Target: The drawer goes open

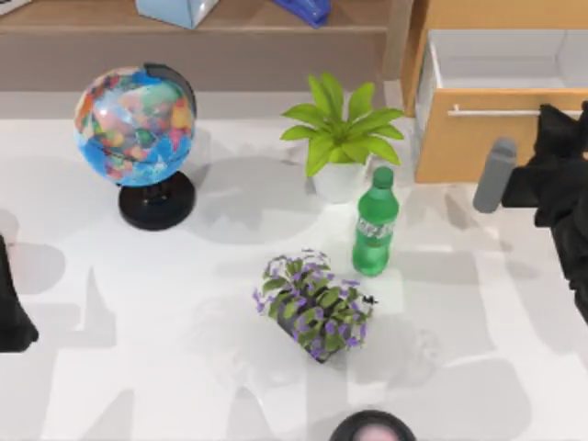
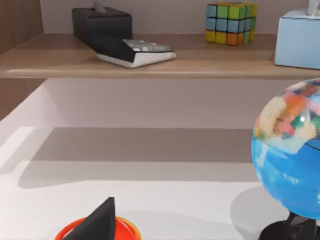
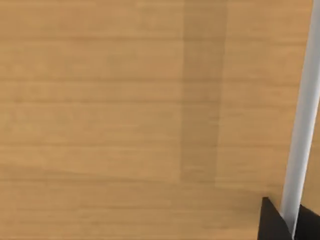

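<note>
The drawer (image 1: 478,152) sits at the table's back right. Its light tan front is pulled out toward the table, and the white inside (image 1: 501,60) shows behind it. A thin silver bar handle (image 1: 496,112) runs across the front. My right gripper (image 1: 562,124) is at the right end of that handle. In the right wrist view the drawer front (image 3: 125,110) is very close, and the right gripper (image 3: 290,225) has a black finger on each side of the handle (image 3: 305,100), shut on it. My left arm (image 1: 11,312) stays parked at the table's left edge.
A globe (image 1: 136,129) stands at the back left. A green potted plant (image 1: 340,138), a green bottle (image 1: 374,225) and a tipped purple-flowered plant (image 1: 315,305) fill the middle. The brown shelf (image 1: 184,28) along the back holds a blue box (image 2: 300,40), a colour cube (image 2: 230,22) and a calculator (image 2: 135,50).
</note>
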Tool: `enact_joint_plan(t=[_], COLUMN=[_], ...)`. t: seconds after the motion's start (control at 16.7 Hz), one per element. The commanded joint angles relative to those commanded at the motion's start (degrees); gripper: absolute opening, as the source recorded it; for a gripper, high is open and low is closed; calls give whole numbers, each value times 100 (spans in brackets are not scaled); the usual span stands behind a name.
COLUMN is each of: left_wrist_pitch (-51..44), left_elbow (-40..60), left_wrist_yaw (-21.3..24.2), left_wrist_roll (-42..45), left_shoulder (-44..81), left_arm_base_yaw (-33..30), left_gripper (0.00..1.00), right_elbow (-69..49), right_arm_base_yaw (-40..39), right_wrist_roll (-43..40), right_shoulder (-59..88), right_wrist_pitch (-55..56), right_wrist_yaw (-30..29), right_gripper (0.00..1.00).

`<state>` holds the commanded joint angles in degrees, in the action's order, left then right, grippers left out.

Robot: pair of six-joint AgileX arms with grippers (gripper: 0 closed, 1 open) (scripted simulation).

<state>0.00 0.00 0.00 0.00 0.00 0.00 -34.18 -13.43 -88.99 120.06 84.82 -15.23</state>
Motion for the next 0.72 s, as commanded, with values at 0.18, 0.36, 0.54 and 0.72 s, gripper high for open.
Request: enact_joint_plan(t=[0.18,0.36,0.54,0.72], left_wrist_pitch=[0,0,0,0], left_elbow=[0,0,0,0], left_wrist_yaw=[0,0,0,0], left_wrist_roll=[0,0,0,0], left_shoulder=[0,0,0,0], left_arm_base_yaw=[0,0,0,0], left_gripper=[100,100,100,100], right_elbow=[441,472,544,1050], right_arm_base_yaw=[-87,-95,-123,-278], right_wrist_roll=[6,7,0,-8], right_shoulder=[-178,-193,-210,-329], right_wrist_pitch=[286,310,382,747], right_wrist_yaw=[-87,-94,-112,-266], right_gripper=[0,0,0,0])
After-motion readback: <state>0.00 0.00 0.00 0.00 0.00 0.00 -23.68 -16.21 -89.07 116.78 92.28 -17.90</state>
